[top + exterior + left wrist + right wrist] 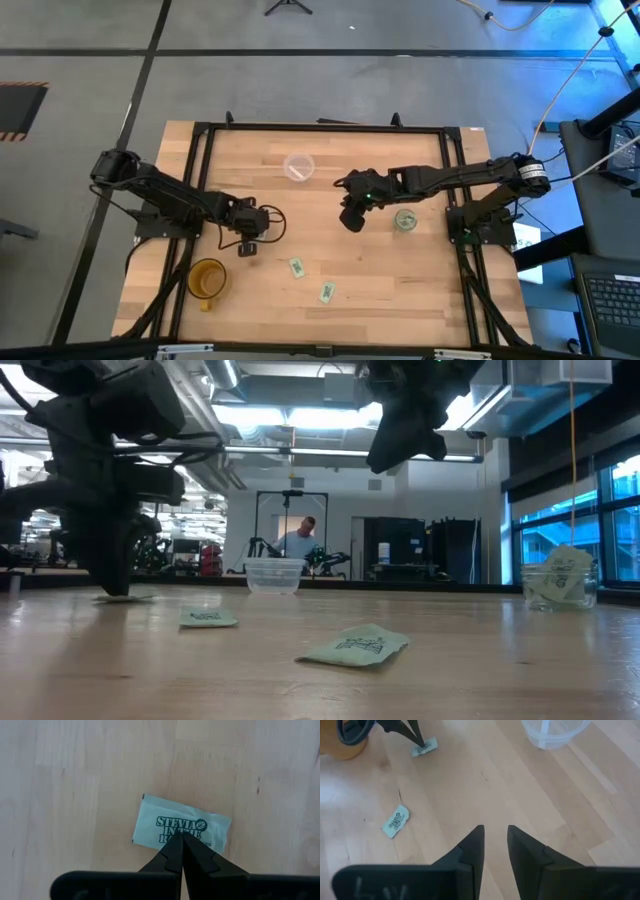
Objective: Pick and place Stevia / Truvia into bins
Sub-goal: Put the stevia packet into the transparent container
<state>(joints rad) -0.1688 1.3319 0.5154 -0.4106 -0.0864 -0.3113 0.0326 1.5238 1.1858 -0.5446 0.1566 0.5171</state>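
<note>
While the left gripper [182,836] is down at the table, its two fingers are pinched tight together with their tips on a Stevia sachet [181,826] lying flat on the wood, close to the amber mug [207,279]. From where I stand I cannot tell whether any paper is actually caught between the tips. Two more sachets lie loose toward the front of the table, one [297,267] nearer the middle and another [326,292] a little closer to the front edge, both flat and apart from each other. Over the middle of the table hangs the right gripper [494,840], raised well above the wood, its fingers parted a little with nothing between them. Further back stands the wider whitish cup [299,166], with something pale inside that I cannot make out. Off to the right sits the smaller glass cup [405,220], with sachets showing through its side in the low view.
</note>
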